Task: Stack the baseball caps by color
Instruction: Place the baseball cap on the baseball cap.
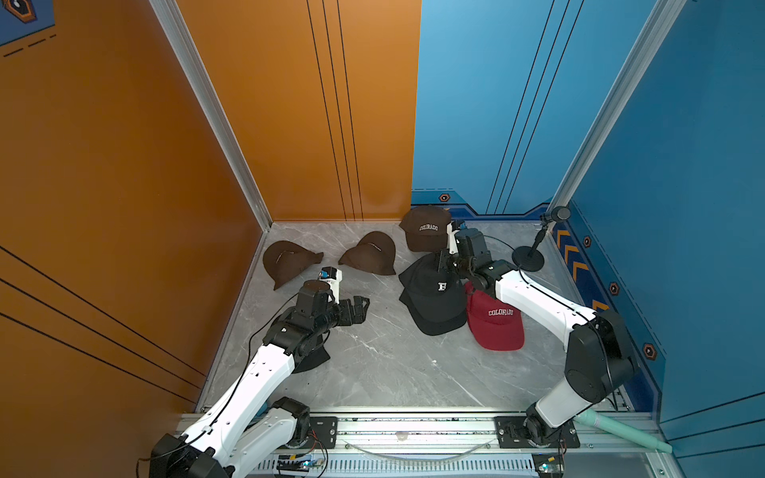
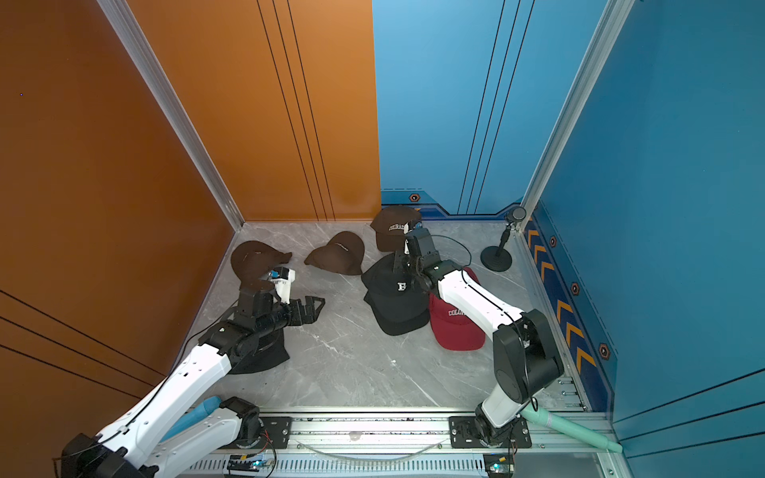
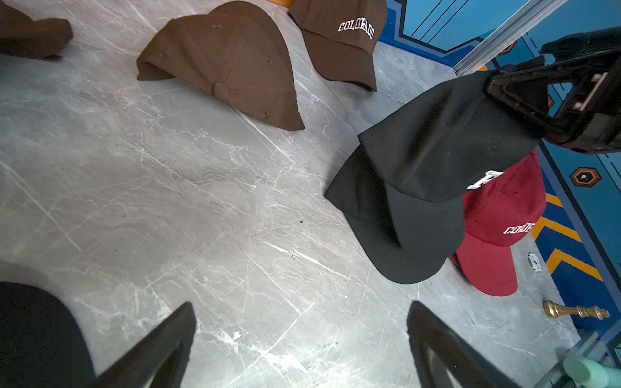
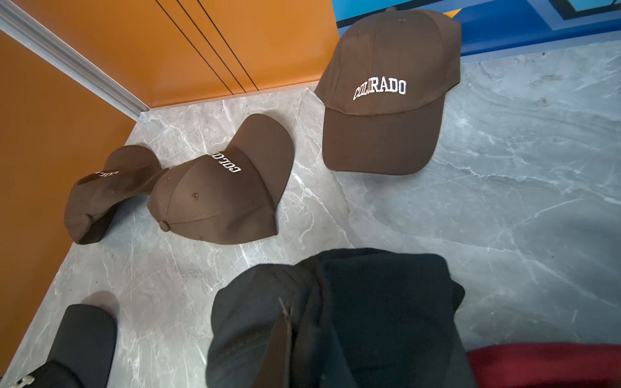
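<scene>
Pinching: right gripper [image 1: 441,264] clamped on top black cap [image 1: 422,278], seemingly at its rear edge
Left gripper [image 1: 363,309]: jaws wide apart, empty, above table [image 1: 385,364]
Brown caps [image 1: 289,260] [image 1: 372,252] [image 1: 426,229]: three, separate

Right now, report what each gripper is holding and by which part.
The right gripper is shut on the top black cap, pinching its crown fabric at the end away from the brim. The left gripper is open and holds nothing.

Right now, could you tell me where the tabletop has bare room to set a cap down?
The widest bare grey marble tabletop lies between the left gripper, the stacked black fabric caps and the front aluminium rail. Crowded around the right gripper, where they overlap the red fabric cap.
</scene>
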{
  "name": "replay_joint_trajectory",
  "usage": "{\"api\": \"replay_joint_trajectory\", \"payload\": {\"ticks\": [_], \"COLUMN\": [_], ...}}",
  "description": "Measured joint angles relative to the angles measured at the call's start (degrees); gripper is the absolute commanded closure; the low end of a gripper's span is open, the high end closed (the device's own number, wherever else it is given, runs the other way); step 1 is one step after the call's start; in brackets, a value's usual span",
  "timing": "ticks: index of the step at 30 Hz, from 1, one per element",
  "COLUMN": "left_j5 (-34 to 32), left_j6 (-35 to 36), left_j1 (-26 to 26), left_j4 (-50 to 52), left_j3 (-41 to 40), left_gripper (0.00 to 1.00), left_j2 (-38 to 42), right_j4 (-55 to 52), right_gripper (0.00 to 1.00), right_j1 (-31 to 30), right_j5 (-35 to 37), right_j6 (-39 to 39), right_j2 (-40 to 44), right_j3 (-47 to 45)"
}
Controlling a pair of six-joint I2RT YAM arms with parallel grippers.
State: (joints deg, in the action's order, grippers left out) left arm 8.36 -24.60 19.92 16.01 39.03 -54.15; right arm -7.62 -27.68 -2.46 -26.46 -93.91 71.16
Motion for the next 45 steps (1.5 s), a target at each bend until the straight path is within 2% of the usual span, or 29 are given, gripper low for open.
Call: {"api": "replay_joint_trajectory", "payload": {"ticks": [18,32,34,38,39,42,45], "left_j5": [0.9,1.8,2.0,2.3,2.3,2.4,2.4], "left_j6": [0.4,0.4,0.4,0.4,0.4,0.7,0.9], "left_j1": [0.0,0.0,0.0,0.0,0.0,0.0,0.0], "left_j4": [-1.3,-1.7,-1.7,-1.7,-1.7,-1.7,-1.7], "left_j3": [0.0,0.0,0.0,0.0,0.0,0.0,0.0], "left_gripper": [0.02,0.02,0.02,0.02,0.02,0.02,0.02], "left_j2": [-2.2,-3.5,-3.5,-3.6,-3.6,-3.7,-3.9], "right_j4": [1.2,1.5,2.4,3.6,3.8,4.2,4.7], "right_gripper": [0.98,0.9,0.84,0.51,0.46,0.34,0.27], "right_j1": [0.3,1.1,1.4,1.5,1.5,1.4,1.3], "right_j5": [-0.2,-0.5,-0.8,-1.8,-2.1,-2.7,-3.4], "right_j6": [2.1,3.7,3.7,4.4,4.5,4.9,5.5], "right_j2": [-2.9,-4.6,-5.9,-8.6,-9.3,-10.3,-10.3], "right_j3": [0.0,-1.1,-1.1,-1.1,-1.0,-1.0,-1.0]}}
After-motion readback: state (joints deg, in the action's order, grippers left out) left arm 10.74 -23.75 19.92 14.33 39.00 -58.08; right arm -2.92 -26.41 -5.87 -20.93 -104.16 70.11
